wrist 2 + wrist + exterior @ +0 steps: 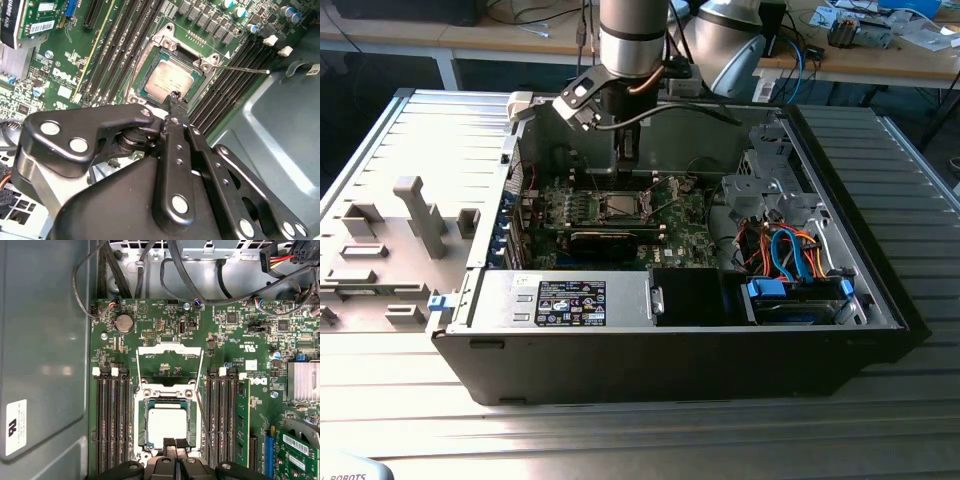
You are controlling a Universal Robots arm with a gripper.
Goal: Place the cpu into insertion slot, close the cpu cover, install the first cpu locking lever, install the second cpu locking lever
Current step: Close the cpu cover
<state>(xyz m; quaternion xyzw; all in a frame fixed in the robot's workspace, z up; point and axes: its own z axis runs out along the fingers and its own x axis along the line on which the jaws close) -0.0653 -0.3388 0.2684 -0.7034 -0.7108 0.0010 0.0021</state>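
Hand: black linkages fill the foreground in the second wrist view; the hand (174,97) has its two fingertips pressed together with nothing between them.
Hand position: in the first wrist view the tips sit at the edge of the insertion slot (192,426), just beside the cpu (166,424); I cannot tell whether they touch it.
Cpu: lies flat and square inside the insertion slot, dull silver top facing up.
Cpu cover: the cpu cover (170,347) is swung open, off the slot, on the side away from the hand; green board shows through its cut-out middle.
Locking lever: one thin wire locking lever (240,68) sticks out from a corner of the slot across the memory slots (227,85), unlatched.
Circuit board: the green circuit board (240,335) carries black memory slots on both sides of the insertion slot and a round coin cell (124,323) near one corner.
Arm: in the exterior view the arm (632,35) reaches down from above into the open computer case (670,360).
Table: the case rests on a ribbed metal table (620,430); a grey fixture (420,215) stands at the exterior view's left.
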